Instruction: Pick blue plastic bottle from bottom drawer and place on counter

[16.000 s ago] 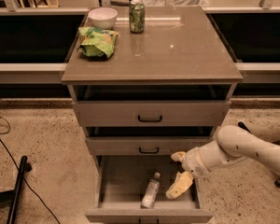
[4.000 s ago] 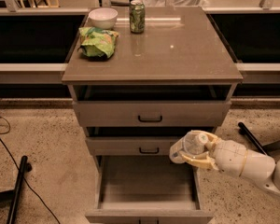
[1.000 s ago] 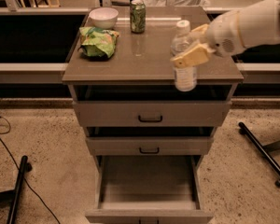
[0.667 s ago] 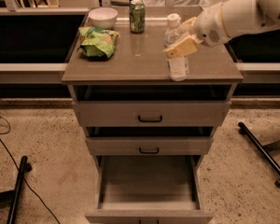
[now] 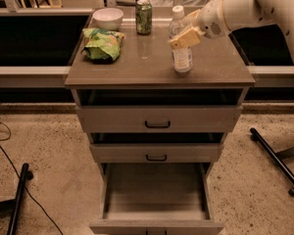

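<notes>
The job looks nearly done from where I stand: the bottle (image 5: 181, 58) is out of the bottom drawer (image 5: 157, 224), which hangs open with nothing in it, and it stands upright on the counter (image 5: 137, 65), right of the middle and a little back from the front edge; its base seems to touch the top, though I cannot swear there is no sliver of air under it. The gripper (image 5: 183, 37) reaches in from the right on its white arm (image 5: 245, 6) and pinches the bottle across its upper body, just under the shoulder, one yellowish finger crossing the front of it. What is left, as I judge it, is only the letting go and the drawing away without knocking the thing over; it is tall and slim, so a careless pull could tip it.

Set against the earlier views, the change is plain: sixteen seconds back the bottle lies on its side in the drawer with the gripper beside it; a second back it hangs in front of the counter's edge; a moment later it is over the front lip; now it sits further in and lower. The green can (image 5: 143, 16), the bowl (image 5: 108, 17) and the crumpled green bag (image 5: 103, 44) at the back left have not moved.
</notes>
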Robot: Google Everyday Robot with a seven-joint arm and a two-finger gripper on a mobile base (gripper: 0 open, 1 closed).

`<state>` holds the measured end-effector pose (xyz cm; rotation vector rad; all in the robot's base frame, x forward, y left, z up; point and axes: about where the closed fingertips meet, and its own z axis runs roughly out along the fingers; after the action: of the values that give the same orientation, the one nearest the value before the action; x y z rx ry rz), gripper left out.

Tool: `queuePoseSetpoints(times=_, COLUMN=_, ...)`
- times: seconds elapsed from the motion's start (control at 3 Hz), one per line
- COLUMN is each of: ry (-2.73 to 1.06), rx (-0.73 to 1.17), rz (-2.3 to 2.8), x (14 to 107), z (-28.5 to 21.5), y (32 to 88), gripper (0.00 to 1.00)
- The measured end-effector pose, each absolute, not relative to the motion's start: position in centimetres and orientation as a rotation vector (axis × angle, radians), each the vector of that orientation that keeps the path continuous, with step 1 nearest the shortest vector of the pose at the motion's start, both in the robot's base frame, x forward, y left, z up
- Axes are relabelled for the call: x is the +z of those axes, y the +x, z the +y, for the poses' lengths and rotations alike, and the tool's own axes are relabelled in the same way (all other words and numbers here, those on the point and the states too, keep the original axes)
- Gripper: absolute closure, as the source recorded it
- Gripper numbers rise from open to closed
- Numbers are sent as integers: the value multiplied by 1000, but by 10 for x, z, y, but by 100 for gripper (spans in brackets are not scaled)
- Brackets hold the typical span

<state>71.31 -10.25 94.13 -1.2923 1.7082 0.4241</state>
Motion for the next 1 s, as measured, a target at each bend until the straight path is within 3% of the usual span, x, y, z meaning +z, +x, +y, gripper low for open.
queuePoseSetpoints(times=1.0, ry=-1029, rx=578, rz=1780, x=935, z=-110, y=743, gripper=27)
